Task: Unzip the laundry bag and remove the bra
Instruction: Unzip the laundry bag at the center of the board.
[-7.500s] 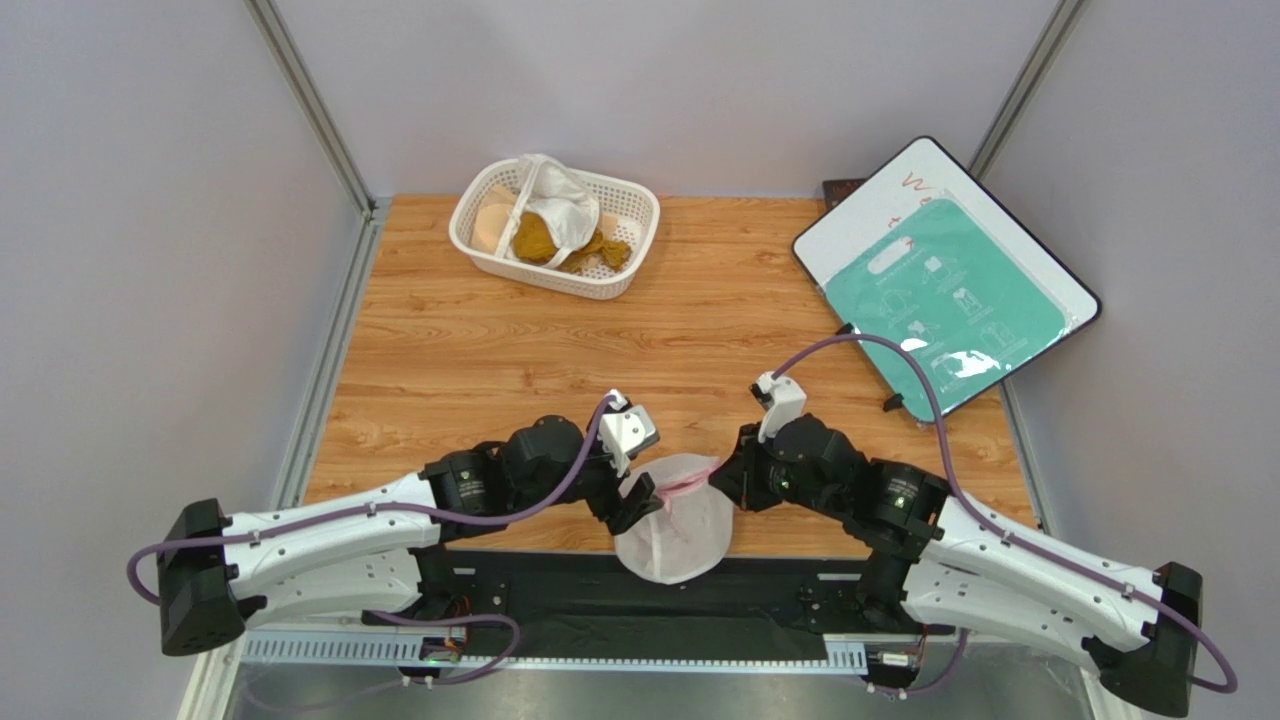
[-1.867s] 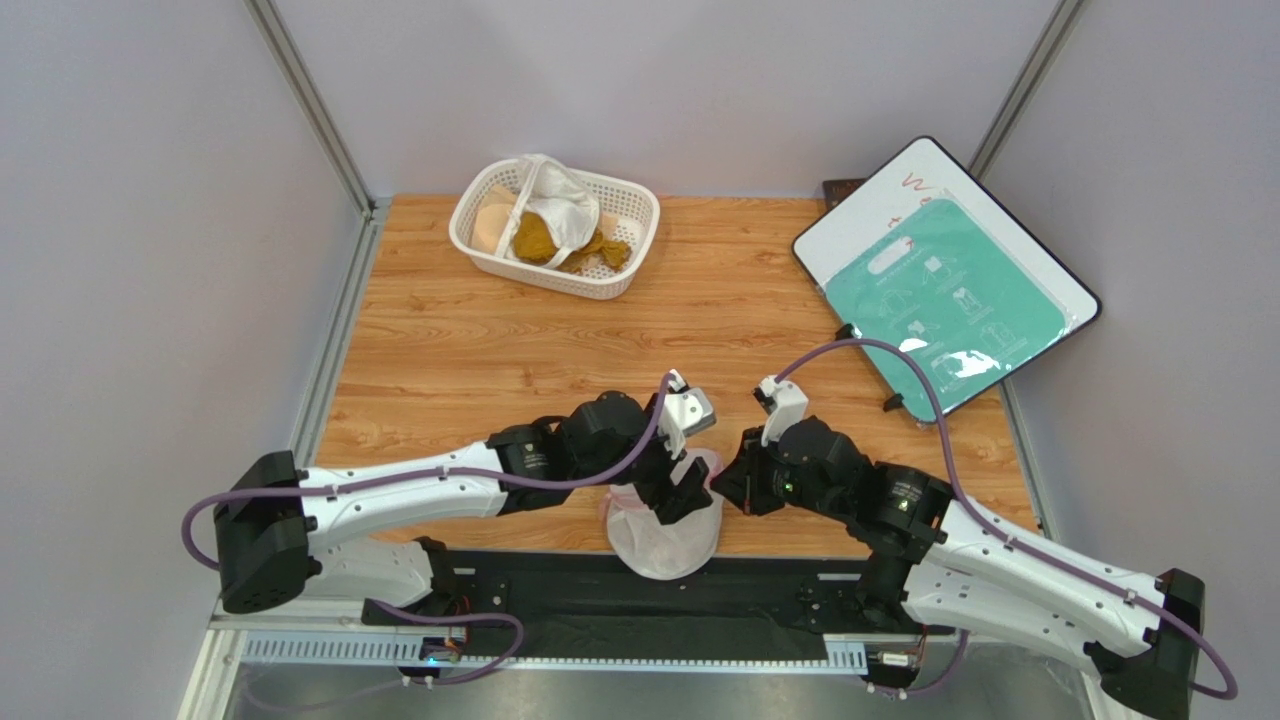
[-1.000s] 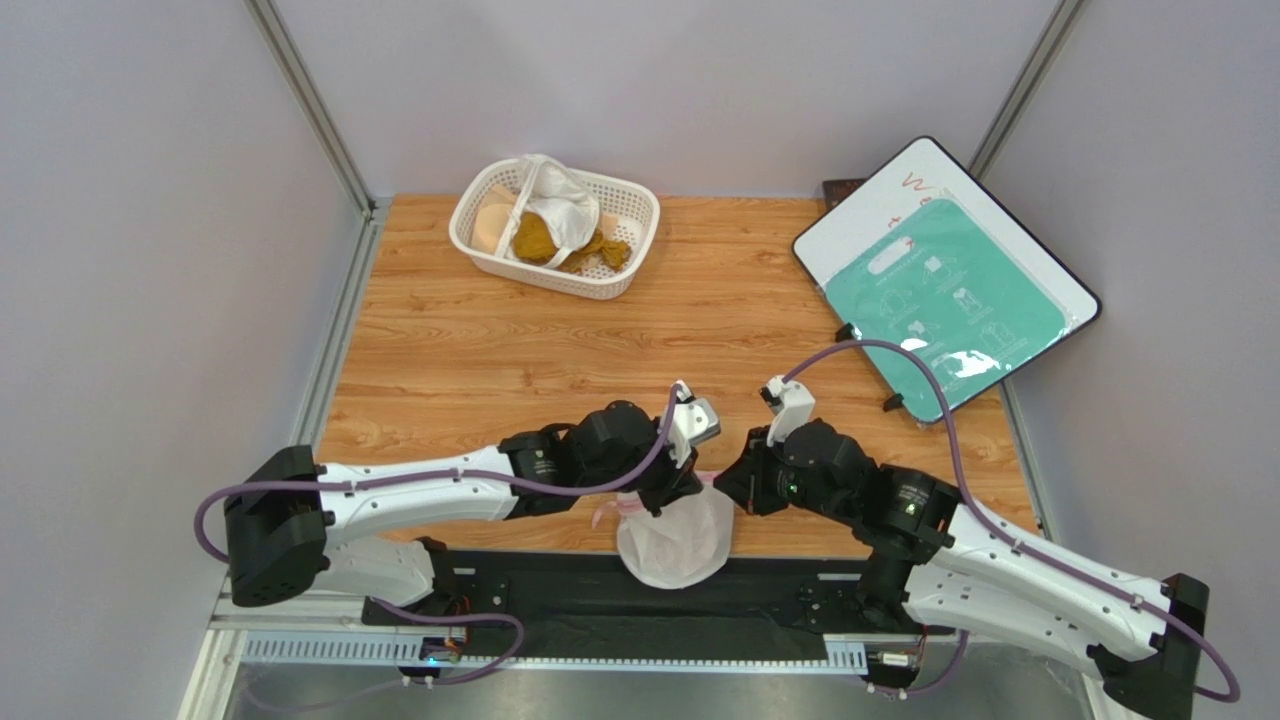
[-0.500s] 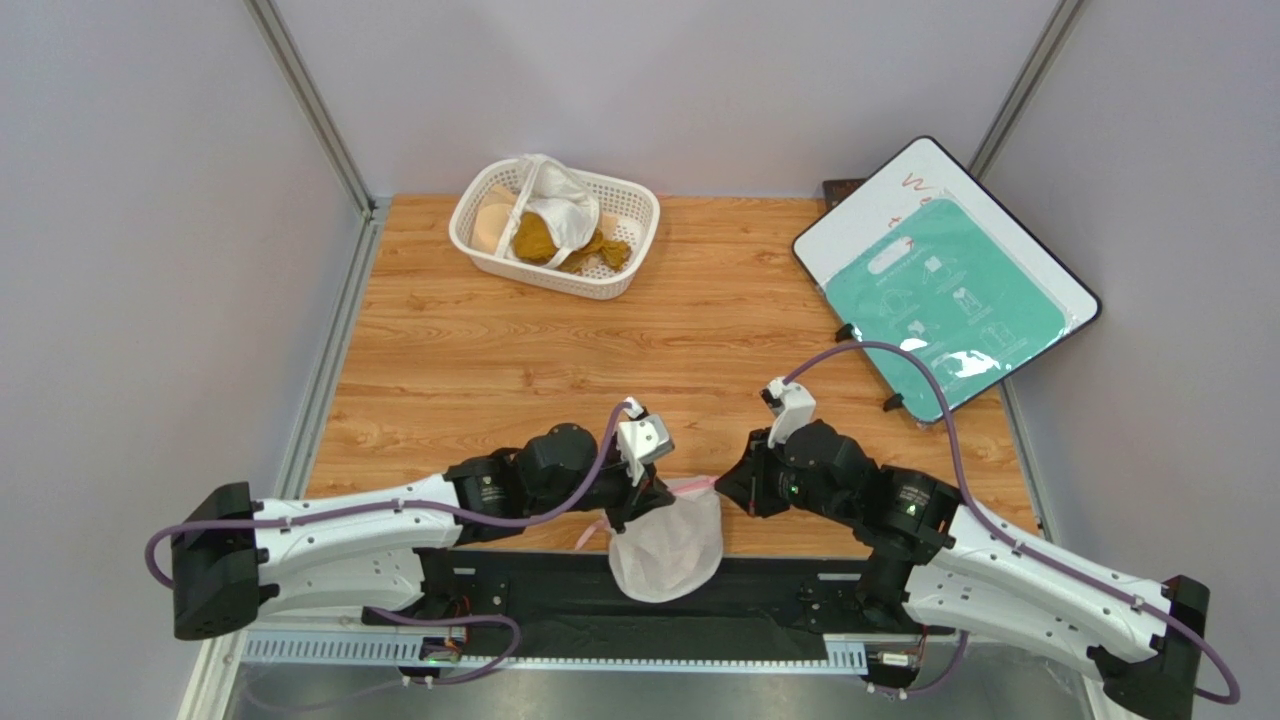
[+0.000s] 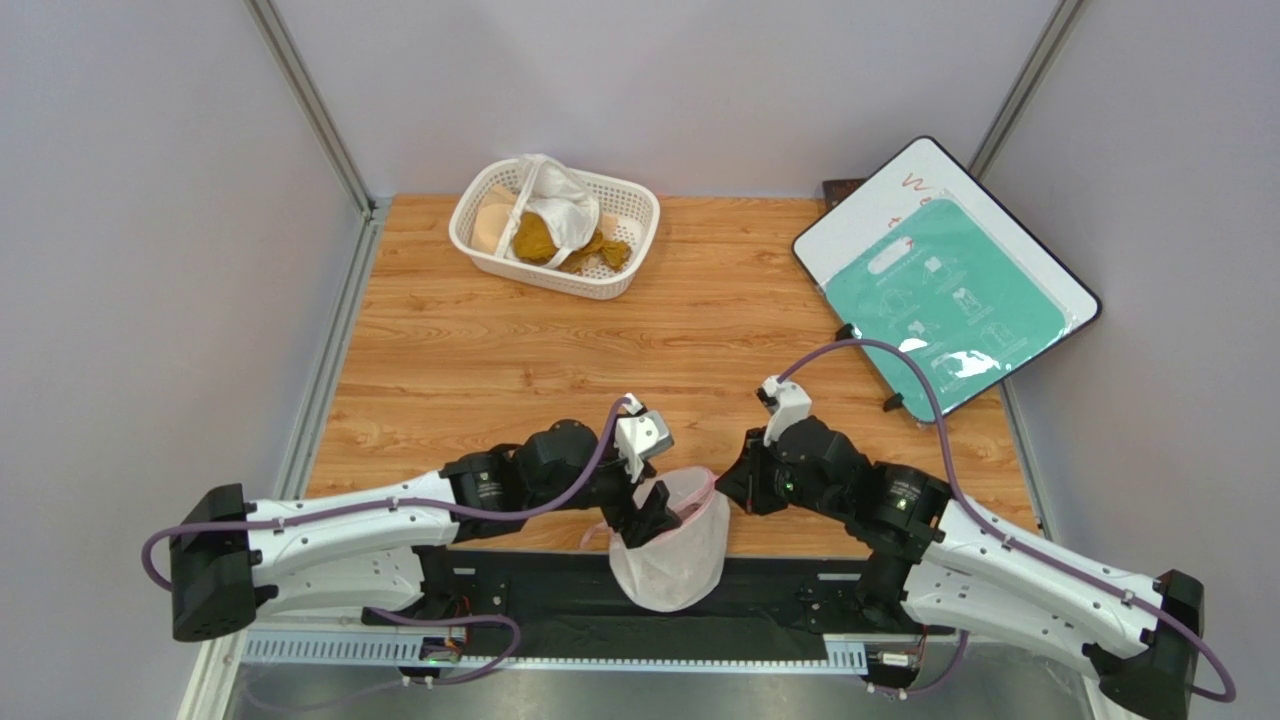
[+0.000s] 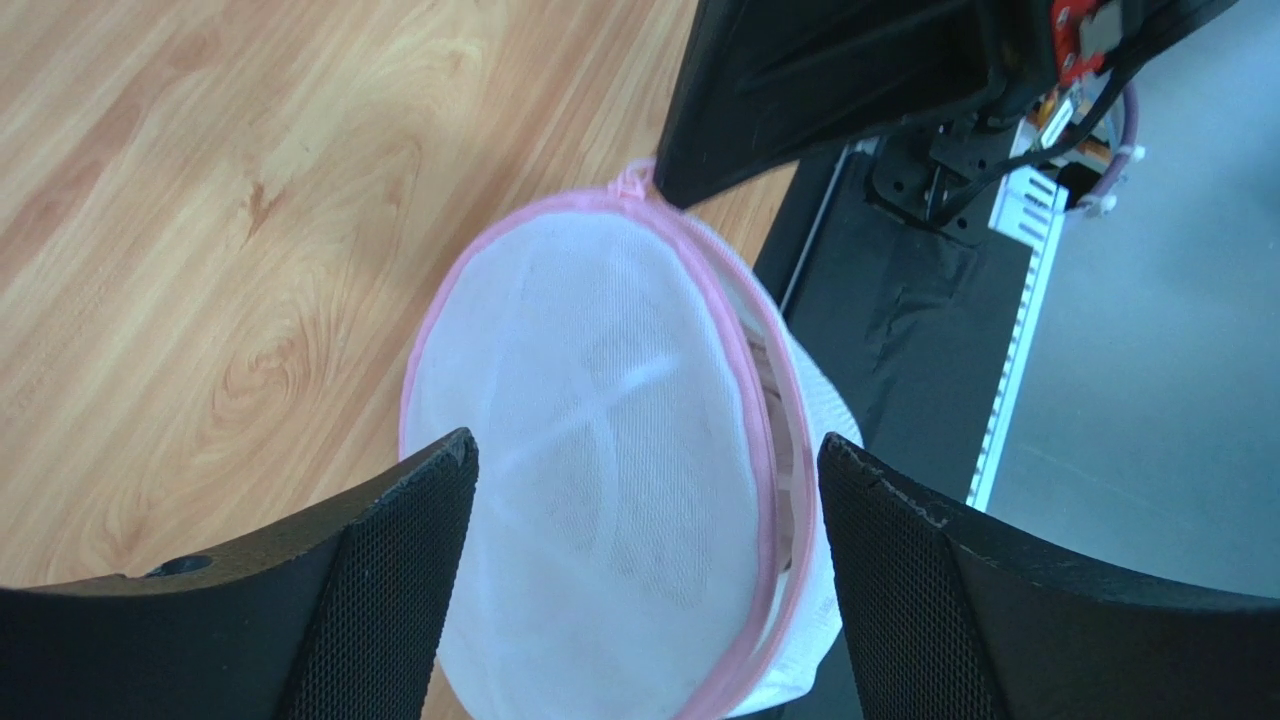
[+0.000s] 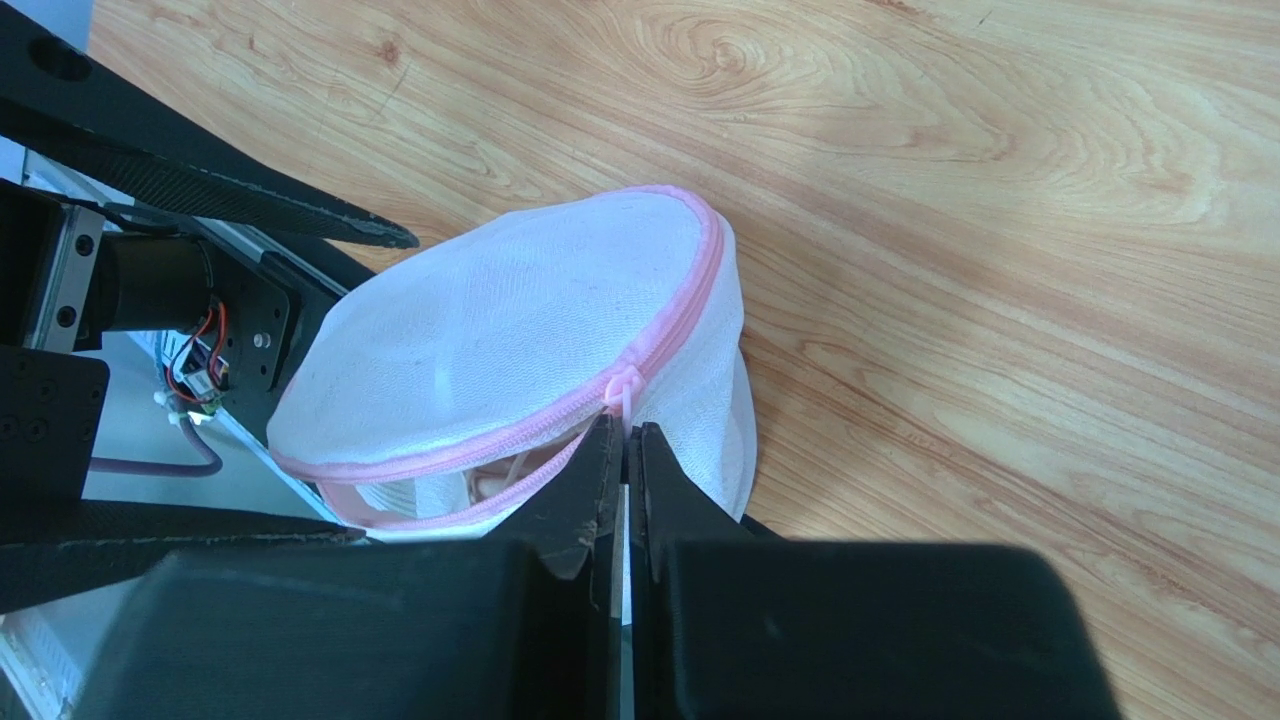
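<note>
— Status of the laundry bag?
— Middle of the bench's near edge, partly overhanging it. Zip partly open; a pale pink sliver shows in the gap, likely the bra.
— Claws?
— Right gripper is pinched closed at the zipper pull. Left gripper is spread wide astride the bag, holding nothing.
— Hazards?
— Bag is unbraced. A tug may drag it off the edge instead of running the zip, or the pull may slip free.
</note>
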Controlling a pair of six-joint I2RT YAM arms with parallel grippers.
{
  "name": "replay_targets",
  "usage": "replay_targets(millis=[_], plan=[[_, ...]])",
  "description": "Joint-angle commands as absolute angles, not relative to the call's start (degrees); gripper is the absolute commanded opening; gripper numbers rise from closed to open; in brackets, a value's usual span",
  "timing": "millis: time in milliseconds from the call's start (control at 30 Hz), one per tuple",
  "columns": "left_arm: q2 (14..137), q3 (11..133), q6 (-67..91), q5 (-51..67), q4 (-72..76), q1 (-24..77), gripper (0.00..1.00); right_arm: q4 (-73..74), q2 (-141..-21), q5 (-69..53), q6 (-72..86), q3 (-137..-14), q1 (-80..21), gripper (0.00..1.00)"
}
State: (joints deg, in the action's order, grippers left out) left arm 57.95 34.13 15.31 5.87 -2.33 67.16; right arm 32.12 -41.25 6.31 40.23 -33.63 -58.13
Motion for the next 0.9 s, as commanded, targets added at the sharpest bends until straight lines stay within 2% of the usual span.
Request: replay_targets(millis=[0,267,467,533,567,633,667,800,833,867], plan=[[62.0,40.0,15.4,7.6,-0.4,67.3,0.89,28.7,-41.6,4.8,39.5,-34.2,-58.0,0.00],[70.7,44.6,16.3,8.5,3.5,68.3,0.89,28.9,-41.0,4.6,39.6,-33.8,-58.0,0.00],[74.3,45.4,17.3,4.6,2.3,69.2,0.89,29.4,-40.3,5.1,39.5,-33.7,-58.0,0.00],[74.4,45.3,17.3,4.4,2.2,69.3,0.86,29.7,-40.3,5.4,39.6,-33.7,-57.9,0.00],[74.4,45.2,17.4,4.6,2.2,69.3,0.71,29.6,-40.3,5.4,39.5,-33.5,-57.9,0.00],[74.2,44.9,17.3,4.5,2.0,69.3,0.51,29.5,-40.3,5.5,39.6,-33.4,-58.0,0.00],[74.0,44.9,17.3,4.4,1.9,69.3,0.35,29.5,-40.3,5.6,39.6,-33.3,-58.0,0.00],[73.1,44.6,17.4,2.0,0.2,69.4,0.14,28.8,-39.5,5.4,39.8,-33.0,-57.8,0.00],[72.9,44.6,17.1,1.8,0.3,69.4,0.05,28.8,-39.4,5.5,39.8,-33.0,-58.0,0.00],[72.1,44.5,16.8,1.7,0.3,69.4,0.00,29.4,-39.2,6.1,39.9,-33.0,-57.9,0.00]])
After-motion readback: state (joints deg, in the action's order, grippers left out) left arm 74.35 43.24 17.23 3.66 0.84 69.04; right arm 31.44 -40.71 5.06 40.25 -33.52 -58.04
